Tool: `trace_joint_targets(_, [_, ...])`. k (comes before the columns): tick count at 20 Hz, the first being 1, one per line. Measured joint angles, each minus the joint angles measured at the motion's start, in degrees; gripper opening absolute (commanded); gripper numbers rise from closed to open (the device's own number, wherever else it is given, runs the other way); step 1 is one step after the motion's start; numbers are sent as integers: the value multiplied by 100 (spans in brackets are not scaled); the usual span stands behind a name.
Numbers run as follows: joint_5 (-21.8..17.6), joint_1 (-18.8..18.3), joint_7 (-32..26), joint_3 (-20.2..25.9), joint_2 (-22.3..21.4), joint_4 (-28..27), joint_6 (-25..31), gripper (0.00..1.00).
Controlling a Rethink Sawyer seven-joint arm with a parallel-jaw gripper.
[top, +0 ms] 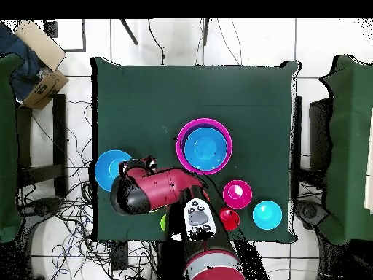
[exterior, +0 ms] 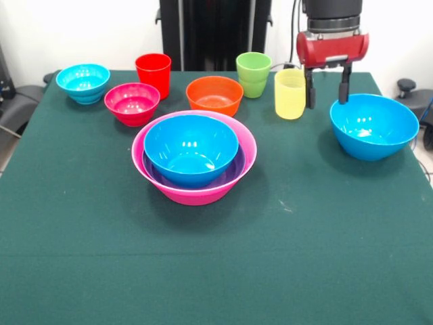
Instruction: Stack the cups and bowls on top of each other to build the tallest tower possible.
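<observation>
Fingers [exterior: 312, 87] spread (gripping nothing), hanging between yellow cup [exterior: 290, 93] and lone blue bowl [exterior: 373, 126].

Counter [exterior: 216, 271] under dark green cloth, few pale specks on near half. White wall [exterior: 81, 30] behind. Black office chairs either side: one at left edge [exterior: 17, 101], one at right edge [exterior: 413, 95]. Overhead: white tiled floor [top: 240, 40], tangled black cables [top: 65, 226] beside counter's left edge, cardboard box [top: 40, 62] at upper left, green-draped tables at left margin [top: 9, 146] and right margin [top: 350, 131].
</observation>
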Motion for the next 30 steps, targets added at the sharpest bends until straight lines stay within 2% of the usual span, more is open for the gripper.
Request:
trace_joint_targets(12, [-107, 86, 0, -280, 297, -2, -294, 100])
trace_joint_targets(25, [-105, 902, 0, -812, 614, -26, -405, 100])
trace_joint_targets(30, [-103, 1079, 0, -874, 619, -68, -405, 100])
